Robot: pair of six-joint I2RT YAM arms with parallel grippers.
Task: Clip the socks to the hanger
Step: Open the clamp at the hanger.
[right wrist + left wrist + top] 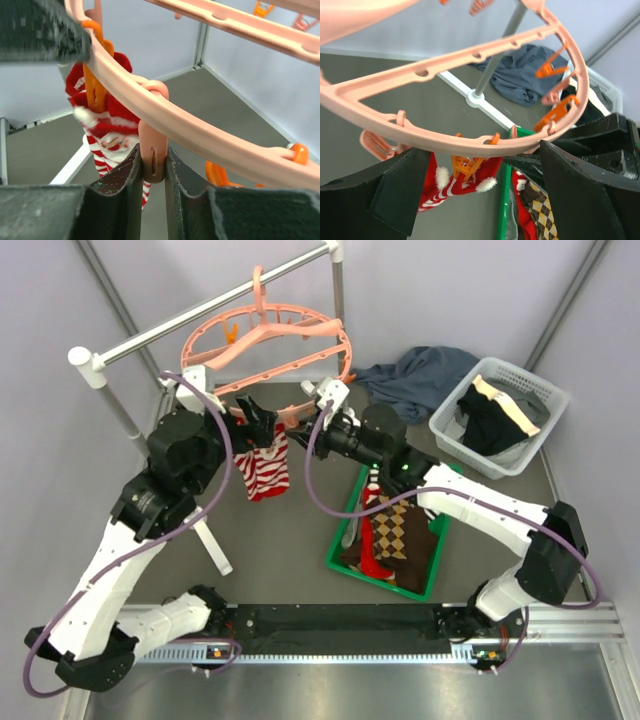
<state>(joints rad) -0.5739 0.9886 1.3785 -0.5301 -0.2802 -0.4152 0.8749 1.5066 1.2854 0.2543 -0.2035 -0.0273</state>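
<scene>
The salmon-pink hanger (268,332) hangs by its hook from the grey rail. A red-and-white striped sock (265,468) hangs from an orange clip (465,167) on the ring's near rim (470,142). My left gripper (252,420) is open. Its fingers stand wide apart on either side of that clip, just under the rim, in the left wrist view (480,152). My right gripper (300,422) is shut on a pink clip (152,145) that hangs from the rim (200,130), right of the sock (107,125). More socks, argyle, red and brown (392,532), lie in a green tray.
The green tray (341,545) lies at front centre right. A white basket (452,430) with black and cream garments stands at the right. A dark blue-grey cloth (415,375) lies to the left of it. The grey rail (200,318) on white posts crosses the back left.
</scene>
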